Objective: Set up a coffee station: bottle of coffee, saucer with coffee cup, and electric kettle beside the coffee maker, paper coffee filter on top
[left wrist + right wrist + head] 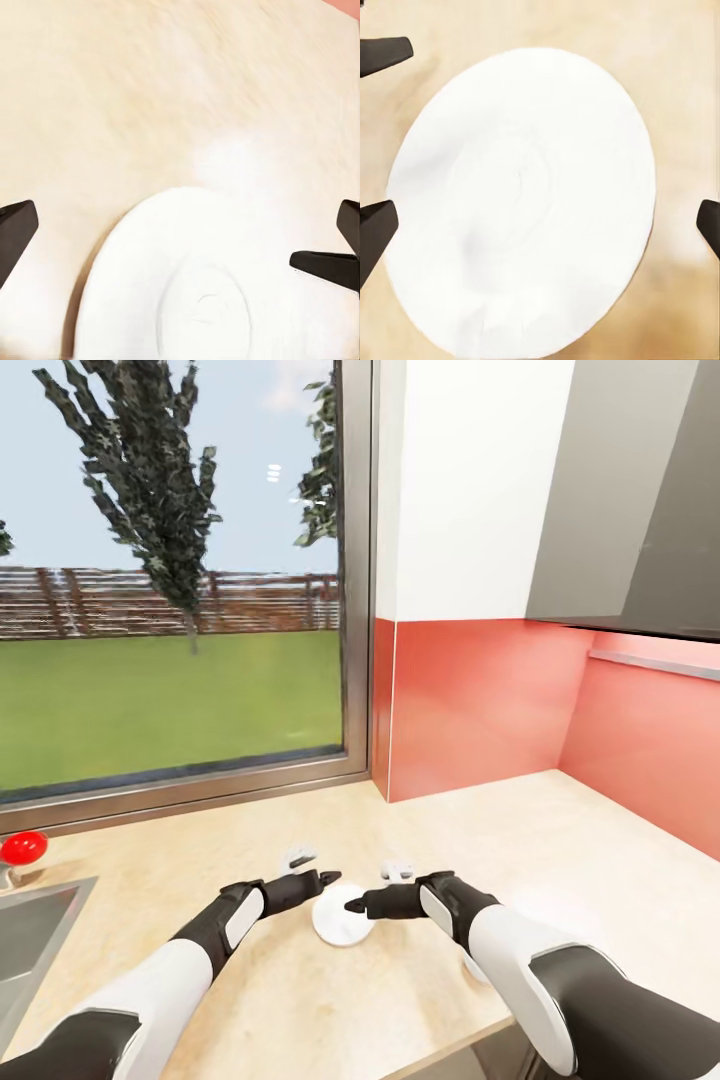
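Observation:
The saucer point(342, 918), a small flat white plate, lies on the light wood-grain kitchen countertop point(560, 840) near its front edge. My left gripper point(330, 880) hovers over the saucer's far left rim and is open with nothing in it. From the right, my right gripper point(355, 906) reaches over the plate, also open and empty. The left wrist view has the saucer point(195, 292) below the left gripper point(180, 232), whose fingers are spread wide. Seen from the right wrist, the saucer point(521, 195) lies flat under the right gripper point(540, 229).
A steel sink point(30, 940) with a red knob point(22, 848) sits at the left. A large window point(170, 610) backs the counter, and a red backsplash point(480, 710) wraps the corner to the right. A grey wall unit point(640, 510) hangs at upper right.

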Controlling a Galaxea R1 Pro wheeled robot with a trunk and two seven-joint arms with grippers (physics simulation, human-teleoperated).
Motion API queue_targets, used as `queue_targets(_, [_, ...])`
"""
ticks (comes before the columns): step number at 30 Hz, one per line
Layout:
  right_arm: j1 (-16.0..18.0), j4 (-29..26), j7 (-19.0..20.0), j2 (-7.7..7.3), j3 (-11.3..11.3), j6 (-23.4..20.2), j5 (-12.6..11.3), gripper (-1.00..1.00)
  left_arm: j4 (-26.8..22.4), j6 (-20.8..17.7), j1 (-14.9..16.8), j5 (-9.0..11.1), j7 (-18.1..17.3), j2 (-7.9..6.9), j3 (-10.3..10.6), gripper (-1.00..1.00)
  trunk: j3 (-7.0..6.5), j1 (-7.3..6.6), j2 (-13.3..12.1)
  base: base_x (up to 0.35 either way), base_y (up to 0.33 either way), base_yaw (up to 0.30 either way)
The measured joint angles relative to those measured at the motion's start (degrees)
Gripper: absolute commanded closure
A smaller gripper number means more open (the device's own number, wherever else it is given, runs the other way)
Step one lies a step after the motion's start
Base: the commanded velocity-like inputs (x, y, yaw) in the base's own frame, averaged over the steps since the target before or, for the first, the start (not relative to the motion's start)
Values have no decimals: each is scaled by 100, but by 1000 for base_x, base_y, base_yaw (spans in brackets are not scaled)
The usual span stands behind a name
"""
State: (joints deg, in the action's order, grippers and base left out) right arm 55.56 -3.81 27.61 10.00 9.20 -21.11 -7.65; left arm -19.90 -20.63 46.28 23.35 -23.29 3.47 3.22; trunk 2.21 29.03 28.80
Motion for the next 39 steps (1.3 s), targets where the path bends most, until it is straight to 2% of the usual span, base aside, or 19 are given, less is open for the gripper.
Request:
queue_targets(12, [-16, -1, 1, 0, -1, 8, -2, -100, 192, 31, -99, 58, -16, 49, -32, -100, -2, 0, 3, 10, 0, 0])
queue_targets(16, [-22, -1, 9, 0, 4, 8, -2, -100, 221, 46, -167, 513, -58, 91, -32, -100, -2, 0, 2, 0, 0, 0])
queue_targets(18, [-23, 0, 9, 0, 7, 8, -2, -100, 266, 38, -176, 622, -70, 94, -29, -100, -2, 1, 2, 0, 0, 0])
queue_targets(30, [-105, -56, 21, 0, -41, 42, -24, -100, 262, 24, -181, 637, -84, 100, -15, -100, -4, 0, 5, 0, 0, 0])
queue_targets(39, [-107, -66, 28, 0, -34, 39, -18, -100, 215, -27, -186, 602, -258, 102, 21, -100, -2, 0, 3, 0, 0, 0])
